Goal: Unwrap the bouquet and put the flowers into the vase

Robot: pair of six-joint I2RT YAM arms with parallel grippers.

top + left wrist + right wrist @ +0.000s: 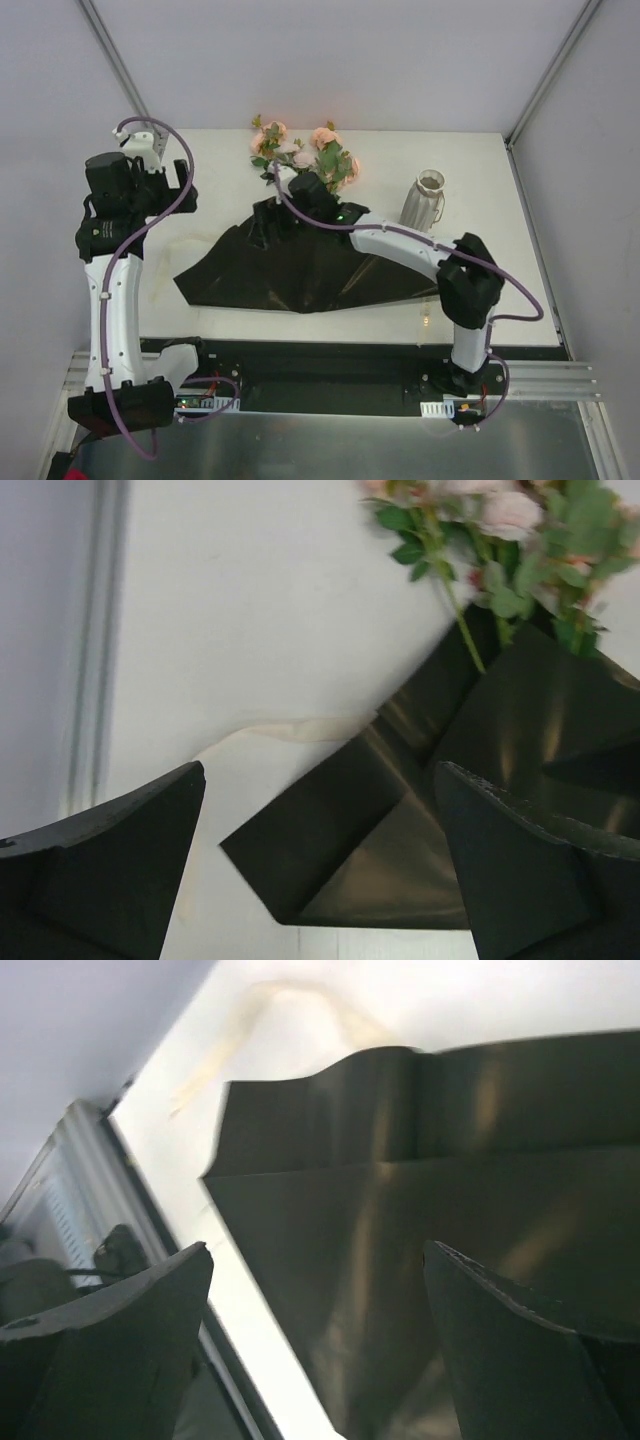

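from above, the right end effector [276, 226] is hard to pick out, black against the black paper [300, 275] it hangs over. its own camera shows it better, though blurred: both fingers stand wide apart with nothing between them, only paper below. the paper lies opened out flat on the counter [230, 170], creased, with its right part hidden under the right arm [400, 240]. the flowers [310, 155] lie at the paper's far edge, blooms pointing away on the bare counter. their lower stems are lost behind the arm and a raised fold, so i cannot tell how far they run. the left wrist view cuts the blooms off at its top edge. the cream ribbon [270, 732] is faint, loose on the counter by the paper's left corner. the vase [427, 198] stands upright to the right, apart from the flowers. the left end effector [320, 775] hangs spread wide and empty over the counter's left side.
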